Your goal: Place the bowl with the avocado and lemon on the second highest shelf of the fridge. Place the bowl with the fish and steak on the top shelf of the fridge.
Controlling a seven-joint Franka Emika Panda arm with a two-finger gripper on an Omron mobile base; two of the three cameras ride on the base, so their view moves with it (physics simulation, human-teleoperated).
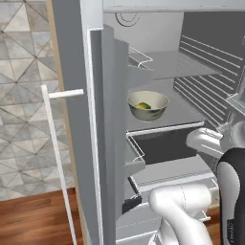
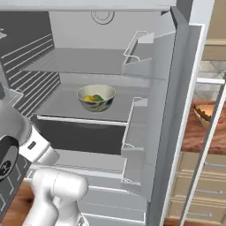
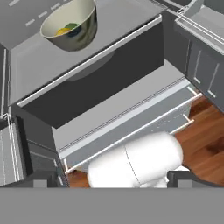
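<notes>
The pale bowl with the avocado and lemon stands upright on the fridge's second highest shelf, toward its front. In it lie the yellow lemon and the dark green avocado. Above it the top shelf of the fridge is bare. My gripper is open and holds nothing; it hangs in front of the fridge, at about the bowl's height. The orange-tan bowl sits on a wooden counter past the right door; its contents are hidden.
Both fridge doors stand open, the left one and the right one, each with wire-railed racks jutting inward. A long white bar handle runs down the left door. A dark drawer sits under the bowl's shelf. Wooden floor lies below.
</notes>
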